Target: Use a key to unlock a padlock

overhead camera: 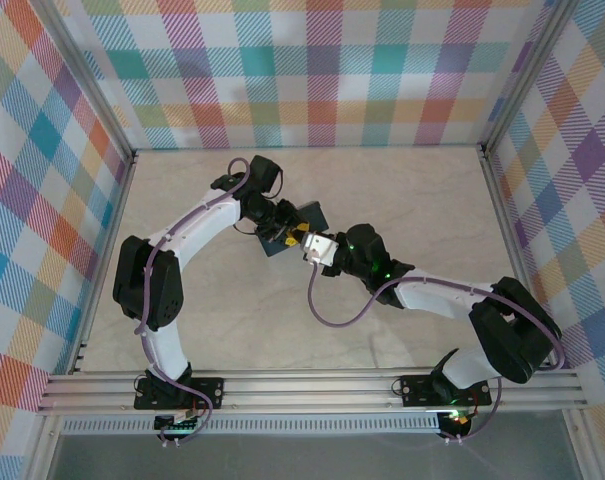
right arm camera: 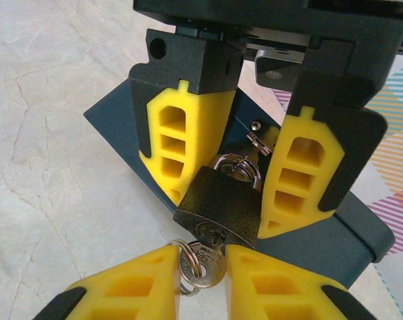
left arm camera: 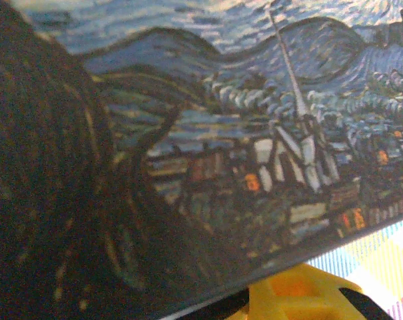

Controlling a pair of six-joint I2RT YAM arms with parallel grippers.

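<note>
Right wrist view: by the blue tin, left gripper clamps the padlock, right gripper is closing on the inserted key; shackle not yet sprung, so turning remains.

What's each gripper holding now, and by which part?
The left gripper pinches the padlock by its body sides; the right gripper holds nothing yet, still closing on the key's head, blade in the padlock.

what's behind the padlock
The dark blue tin sits behind the padlock, with its small metal latch by the shackle. The shackle appears to run through that latch, between the left gripper's fingers.
</note>
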